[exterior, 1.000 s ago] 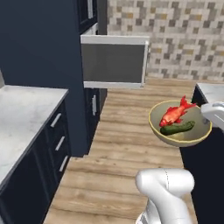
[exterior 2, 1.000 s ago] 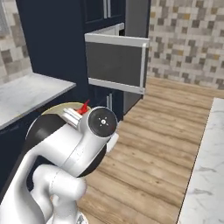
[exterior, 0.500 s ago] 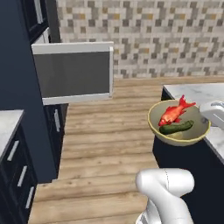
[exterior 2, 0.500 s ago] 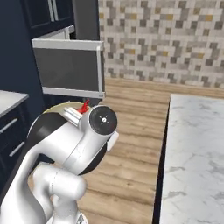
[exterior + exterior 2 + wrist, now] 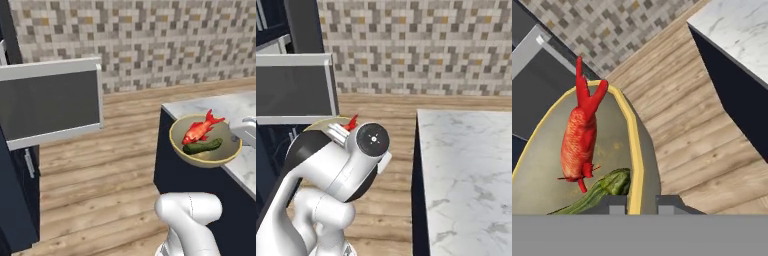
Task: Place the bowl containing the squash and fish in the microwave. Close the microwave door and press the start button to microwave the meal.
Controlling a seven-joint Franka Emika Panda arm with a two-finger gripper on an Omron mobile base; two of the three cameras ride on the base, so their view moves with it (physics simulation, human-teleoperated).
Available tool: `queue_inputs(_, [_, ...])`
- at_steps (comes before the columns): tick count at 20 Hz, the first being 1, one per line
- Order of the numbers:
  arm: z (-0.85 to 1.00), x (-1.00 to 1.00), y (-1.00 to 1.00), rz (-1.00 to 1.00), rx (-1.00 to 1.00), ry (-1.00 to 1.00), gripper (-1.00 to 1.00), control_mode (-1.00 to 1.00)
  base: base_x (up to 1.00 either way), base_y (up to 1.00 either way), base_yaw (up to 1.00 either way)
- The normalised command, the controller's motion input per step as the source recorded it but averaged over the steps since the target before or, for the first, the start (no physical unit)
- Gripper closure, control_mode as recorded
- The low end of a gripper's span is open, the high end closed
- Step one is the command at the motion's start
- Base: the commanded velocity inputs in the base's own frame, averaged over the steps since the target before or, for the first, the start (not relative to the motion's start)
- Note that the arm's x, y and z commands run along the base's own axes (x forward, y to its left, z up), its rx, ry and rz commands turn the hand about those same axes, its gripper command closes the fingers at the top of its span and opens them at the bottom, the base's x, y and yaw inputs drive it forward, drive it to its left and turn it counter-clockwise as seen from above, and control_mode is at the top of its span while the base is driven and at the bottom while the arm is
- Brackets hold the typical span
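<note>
No writing can be read anywhere. The microwave door [image 5: 50,107] stands open, left of the marble counter [image 5: 466,170]. The bowl [image 5: 205,145], beside the counter's edge, carries the fish [image 5: 200,131] and squash [image 5: 202,146]. The gripper [image 5: 634,202] pinches the bowl's rim.

We identify the place as a home kitchen. A mosaic tile backsplash [image 5: 150,45] covers the rear wall, and wood plank flooring [image 5: 110,165] runs below it. A marble worktop [image 5: 466,170] sits on dark navy cabinets [image 5: 17,200]. A microwave door [image 5: 50,107] with a dark glass window stands open at left.
</note>
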Motion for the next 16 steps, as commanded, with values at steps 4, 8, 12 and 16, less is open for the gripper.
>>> queue_inputs(4, [0.00, 0.00, 0.00, 0.00, 0.00, 0.00, 1.00, 1.00, 0.72, 0.27, -0.29])
queue_inputs(8, [0.00, 0.00, 0.00, 0.00, 0.00, 0.00, 1.00, 1.00, 0.65, 0.27, -0.20])
queue_inputs(12, [0.00, 0.00, 0.00, 0.00, 0.00, 0.00, 1.00, 1.00, 0.64, 0.31, -0.07])
queue_inputs(16, [0.00, 0.00, 0.00, 0.00, 0.00, 0.00, 1.00, 1.00, 0.71, 0.16, -0.02])
